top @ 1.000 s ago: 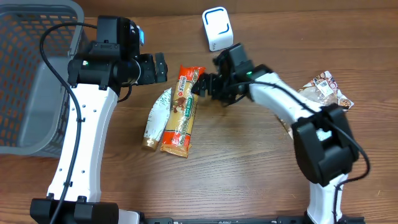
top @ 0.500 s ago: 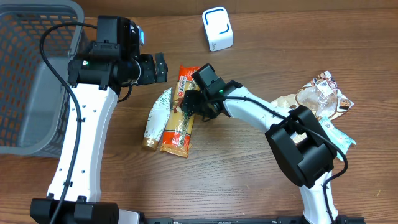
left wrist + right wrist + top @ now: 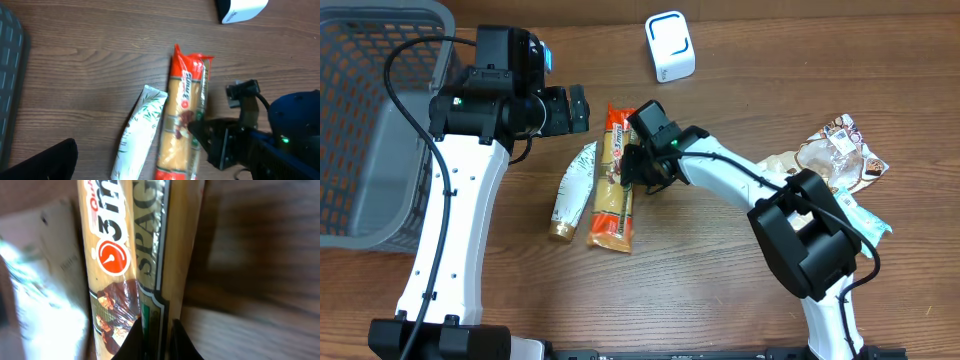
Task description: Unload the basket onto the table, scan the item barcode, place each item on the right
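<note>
Wood-grain table (image 3: 720, 290) carries everything; a grey mesh basket (image 3: 380, 170) stands at its left edge. The spaghetti packet (image 3: 610, 205), long, orange and red, lies near the middle of the table, running from far to near; a white pouch (image 3: 573, 190) lies just left of it, with a narrow gap between. A white scanner (image 3: 670, 46) sits far from the packet, towards the right, well apart from it; crumpled snack packets (image 3: 840, 145) lie at the far right.

The right claw (image 3: 630, 170) is clenched on the spaghetti packet, nipping its right-hand edge a little beyond mid-length; the wrist view shows the fingertips (image 3: 182, 342) pressed together with only a thin strip of packet between them. The left claw (image 3: 578, 107) hangs released above the table, far-left of the packet, holding nothing.

The packet probably handles as a stiff, fairly heavy bar; the dry strands are brittle and the film looks slick. A nip on the edge alone may slip or let the long ends swing; a hold across the body near the middle seems safer. No barcode shows on the upper face, so the packet likely needs turning towards the scanner.
</note>
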Tool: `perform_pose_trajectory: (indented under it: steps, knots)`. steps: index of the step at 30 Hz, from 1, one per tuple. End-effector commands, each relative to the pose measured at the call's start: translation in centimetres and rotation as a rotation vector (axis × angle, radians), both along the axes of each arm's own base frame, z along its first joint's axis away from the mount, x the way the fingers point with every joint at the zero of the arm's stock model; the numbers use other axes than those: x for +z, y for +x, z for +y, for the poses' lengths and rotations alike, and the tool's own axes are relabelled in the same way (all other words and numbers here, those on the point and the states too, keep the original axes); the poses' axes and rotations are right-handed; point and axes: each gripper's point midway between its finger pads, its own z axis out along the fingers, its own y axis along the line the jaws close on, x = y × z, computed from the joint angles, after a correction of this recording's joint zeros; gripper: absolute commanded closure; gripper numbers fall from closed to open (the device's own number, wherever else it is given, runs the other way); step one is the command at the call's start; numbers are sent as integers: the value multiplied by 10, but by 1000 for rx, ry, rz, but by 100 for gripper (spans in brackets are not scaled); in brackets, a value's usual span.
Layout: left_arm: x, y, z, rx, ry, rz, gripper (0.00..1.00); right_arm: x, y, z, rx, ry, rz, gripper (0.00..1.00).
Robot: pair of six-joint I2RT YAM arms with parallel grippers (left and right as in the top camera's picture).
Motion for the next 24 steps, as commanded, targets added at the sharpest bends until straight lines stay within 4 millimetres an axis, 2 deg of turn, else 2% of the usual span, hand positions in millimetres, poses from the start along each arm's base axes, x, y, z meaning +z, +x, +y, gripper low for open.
perform_pose_trajectory:
  steps: [1, 4, 8, 11, 13, 17, 19, 22, 24]
  knots:
    - [11, 0, 0, -14, 8, -32, 0, 25, 13, -33, 60, -93, -82, 96]
    - [11, 0, 0, -14, 8, -32, 0, 55, 19, -58, 52, -207, -151, 96]
    - [11, 0, 0, -14, 8, -32, 1, 91, 17, -106, 12, -506, -221, 96]
    - [11, 0, 0, -14, 8, -32, 0, 104, 10, -139, 23, -775, -268, 96]
    - [11, 0, 0, -14, 8, -32, 0, 97, 4, -151, 90, -941, -273, 96]
    - [11, 0, 0, -14, 8, -32, 0, 56, -8, -134, 198, -950, -188, 96]
    - [11, 0, 0, -14, 8, -32, 0, 41, -15, -118, 269, -918, -168, 85]
    - [11, 0, 0, -14, 8, -33, 0, 34, -27, -84, 335, -844, -196, 77]
    - [11, 0, 0, -14, 8, -32, 0, 33, -35, -57, 367, -795, -240, 68]
